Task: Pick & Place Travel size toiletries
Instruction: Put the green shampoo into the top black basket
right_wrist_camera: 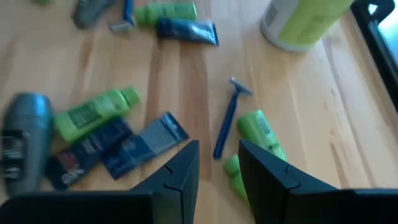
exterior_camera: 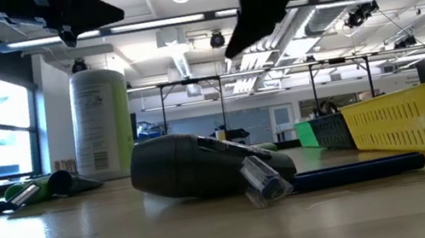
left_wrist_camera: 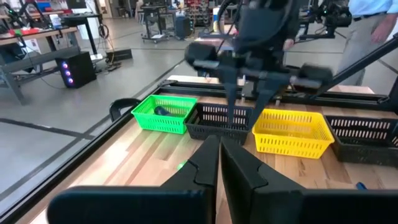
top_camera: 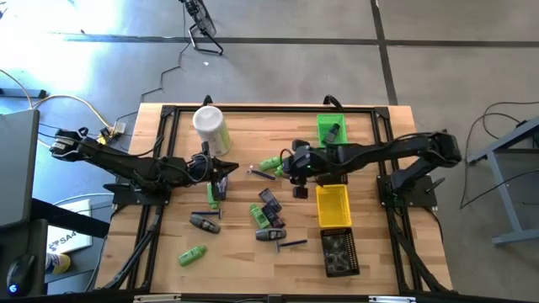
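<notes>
- Wooden table (top_camera: 168, 244) held scattered toiletries (top_camera: 268, 217); right gripper (top_camera: 296, 172) hovered beside green bin (top_camera: 320, 126).
- Right wrist: jaws parted, empty, above razor (right_wrist_camera: 227, 118) and green bottle (right_wrist_camera: 256, 134) — likely reaching; next, descend and grip.
- Left gripper (left_wrist_camera: 220, 163): nearly closed, empty.

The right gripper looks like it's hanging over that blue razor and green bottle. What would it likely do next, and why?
Probably lower straight down and close on the blue razor or the green bottle. The right gripper is open and empty, both items lie just ahead of its fingers, and the green bin already holds one item.
</notes>
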### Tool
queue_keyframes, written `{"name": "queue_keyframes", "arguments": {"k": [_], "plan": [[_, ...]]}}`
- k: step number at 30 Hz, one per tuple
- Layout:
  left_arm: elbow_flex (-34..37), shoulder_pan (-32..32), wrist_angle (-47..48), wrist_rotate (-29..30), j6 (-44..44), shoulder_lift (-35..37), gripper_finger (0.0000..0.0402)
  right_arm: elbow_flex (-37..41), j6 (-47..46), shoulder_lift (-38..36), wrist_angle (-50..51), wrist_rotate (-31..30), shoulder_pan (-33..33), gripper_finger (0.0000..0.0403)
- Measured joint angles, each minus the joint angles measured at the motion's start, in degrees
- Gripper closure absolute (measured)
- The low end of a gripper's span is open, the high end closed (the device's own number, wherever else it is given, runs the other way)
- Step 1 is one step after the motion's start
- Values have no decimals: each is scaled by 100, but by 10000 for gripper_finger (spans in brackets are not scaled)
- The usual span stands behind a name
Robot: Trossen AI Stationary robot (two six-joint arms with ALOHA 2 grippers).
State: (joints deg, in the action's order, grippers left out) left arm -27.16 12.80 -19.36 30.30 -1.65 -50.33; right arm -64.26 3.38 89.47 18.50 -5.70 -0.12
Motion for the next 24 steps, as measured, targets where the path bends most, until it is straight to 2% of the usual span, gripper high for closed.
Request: {"name": "queue_keyframes", "arguments": {"k": [3, 9, 15, 18, 24], "plan": [[0, 0, 4, -2, -4, 0, 390, -10, 192, 284, 43, -82, -141, 298], [-2, 0, 5, -2, -7, -2, 390, -13, 215, 726, 191, -615, -374, 298], [-2, 0, 18, -2, -9, -2, 390, -5, 133, 944, 510, -614, -490, 289], [-2, -1, 11, -2, -9, -2, 390, -19, 124, 1000, 481, -579, -488, 260], [-2, 0, -7, -4, -9, -2, 390, -16, 128, 1066, 467, -576, -488, 168]]}}
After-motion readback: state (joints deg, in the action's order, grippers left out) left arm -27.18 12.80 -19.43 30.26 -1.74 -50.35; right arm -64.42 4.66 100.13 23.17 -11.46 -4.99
